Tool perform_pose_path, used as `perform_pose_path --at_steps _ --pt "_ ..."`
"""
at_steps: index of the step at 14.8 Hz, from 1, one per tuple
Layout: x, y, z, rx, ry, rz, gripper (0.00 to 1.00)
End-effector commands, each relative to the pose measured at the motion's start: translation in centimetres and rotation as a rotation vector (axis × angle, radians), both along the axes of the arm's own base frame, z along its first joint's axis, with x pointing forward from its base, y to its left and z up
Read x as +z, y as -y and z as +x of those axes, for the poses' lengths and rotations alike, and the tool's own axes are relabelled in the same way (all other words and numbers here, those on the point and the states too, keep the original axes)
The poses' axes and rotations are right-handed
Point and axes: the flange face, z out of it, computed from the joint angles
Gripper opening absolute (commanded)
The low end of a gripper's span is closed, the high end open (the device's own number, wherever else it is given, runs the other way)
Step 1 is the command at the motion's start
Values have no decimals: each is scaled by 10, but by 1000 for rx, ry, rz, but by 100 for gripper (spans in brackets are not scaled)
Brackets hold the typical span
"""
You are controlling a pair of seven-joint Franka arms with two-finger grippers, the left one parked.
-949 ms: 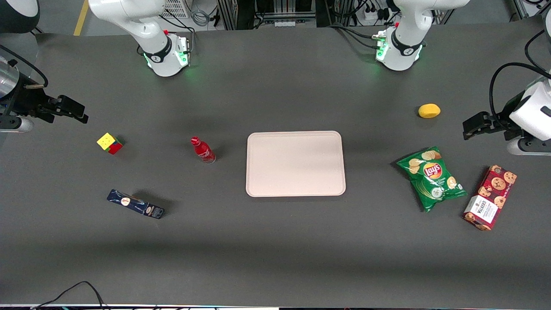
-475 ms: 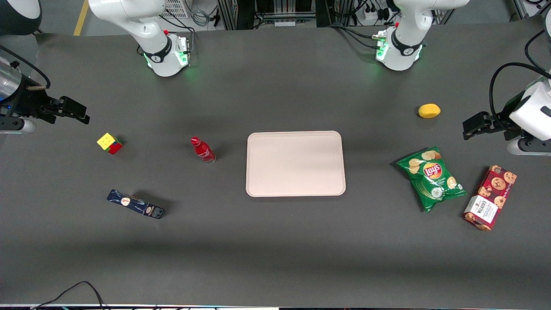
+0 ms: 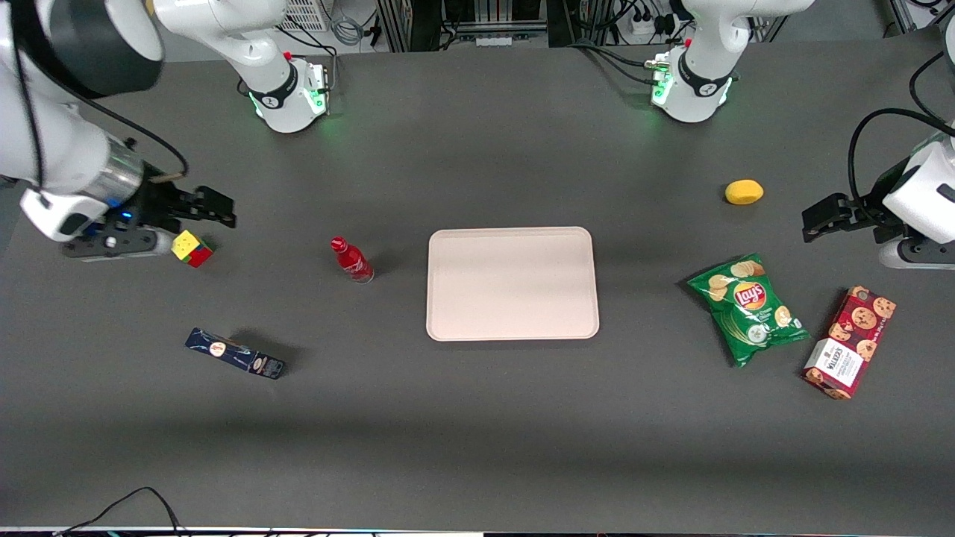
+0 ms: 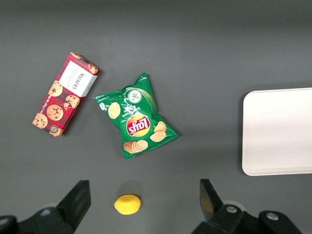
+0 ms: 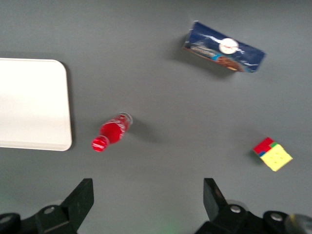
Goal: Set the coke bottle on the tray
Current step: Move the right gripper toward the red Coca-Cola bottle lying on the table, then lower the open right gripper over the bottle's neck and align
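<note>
The coke bottle (image 3: 351,261), small and red with a red cap, stands upright on the dark table beside the tray (image 3: 512,283), a large pale pink rectangle with nothing on it. Both also show in the right wrist view: the bottle (image 5: 111,132) and a corner of the tray (image 5: 34,105). My right gripper (image 3: 220,209) is open and empty, held above the table toward the working arm's end, to one side of the puzzle cube (image 3: 190,248) and well apart from the bottle. Its fingers (image 5: 83,197) stand wide with bare table between them.
A dark blue snack box (image 3: 235,353) lies nearer the front camera than the bottle. Toward the parked arm's end lie a green chips bag (image 3: 748,309), a red cookie box (image 3: 849,342) and a lemon (image 3: 744,192).
My right arm has swung in from the table's end toward the bottle, and the gripper now hangs to one side of the puzzle cube. The objects have not moved.
</note>
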Motion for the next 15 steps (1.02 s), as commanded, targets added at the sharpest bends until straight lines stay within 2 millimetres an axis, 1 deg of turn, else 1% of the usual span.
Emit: perform_pose_path --at_steps 1,3,6,11,13,15 --pt "-23 -51 2 -21 0 18 100" --pt "-45 -73 -5 -28 6 16 100" --pt "-80 -93 -20 -28 21 12 100" --pt "-133 -109 -42 8 41 5 100" --pt "-148 -117 -52 29 37 -1 100" --pt "-163 -120 -60 44 42 -8 100"
